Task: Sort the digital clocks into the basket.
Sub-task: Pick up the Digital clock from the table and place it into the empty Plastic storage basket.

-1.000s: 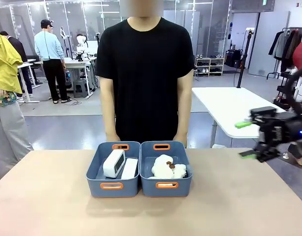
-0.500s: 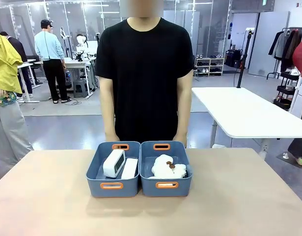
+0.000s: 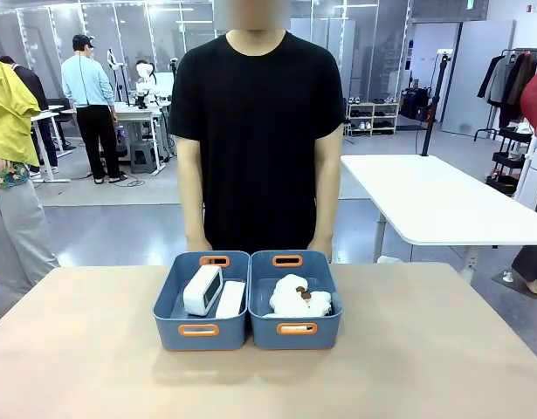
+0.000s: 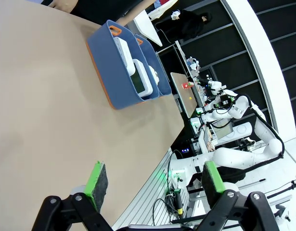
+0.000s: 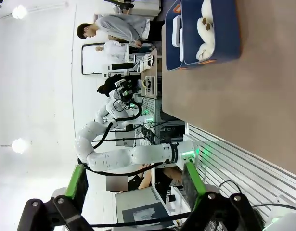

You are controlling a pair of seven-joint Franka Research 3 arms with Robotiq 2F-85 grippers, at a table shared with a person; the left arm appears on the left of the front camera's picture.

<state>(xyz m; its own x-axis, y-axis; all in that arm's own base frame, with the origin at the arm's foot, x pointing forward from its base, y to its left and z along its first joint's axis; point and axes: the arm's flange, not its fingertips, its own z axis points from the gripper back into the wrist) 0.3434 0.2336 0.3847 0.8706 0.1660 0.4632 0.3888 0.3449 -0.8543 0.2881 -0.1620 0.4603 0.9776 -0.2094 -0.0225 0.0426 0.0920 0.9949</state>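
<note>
Two white digital clocks lie in the left blue basket [image 3: 199,330]: one [image 3: 203,290] stands propped on its edge and the other [image 3: 230,299] leans beside it. In the left wrist view the same basket [image 4: 107,65] sits far off on the table, with a clock's greenish screen [image 4: 140,82] showing inside. My left gripper [image 4: 154,180] is open and holds nothing, well back from the basket. My right gripper [image 5: 133,183] is also open and holds nothing, far from the bins. A clock [image 5: 176,36] shows in the farther bin in the right wrist view.
The right blue bin [image 3: 296,329] holds fluffy white sheep toys [image 3: 299,298], also seen from the right wrist [image 5: 205,29]. A person in a black shirt [image 3: 259,131] stands at the table's far edge, right behind the bins. Bare tabletop [image 3: 93,367] surrounds both bins.
The right gripper hung at the right edge of the front view a second ago and has since drawn back out of that picture. The bins, clocks and person have not moved.
</note>
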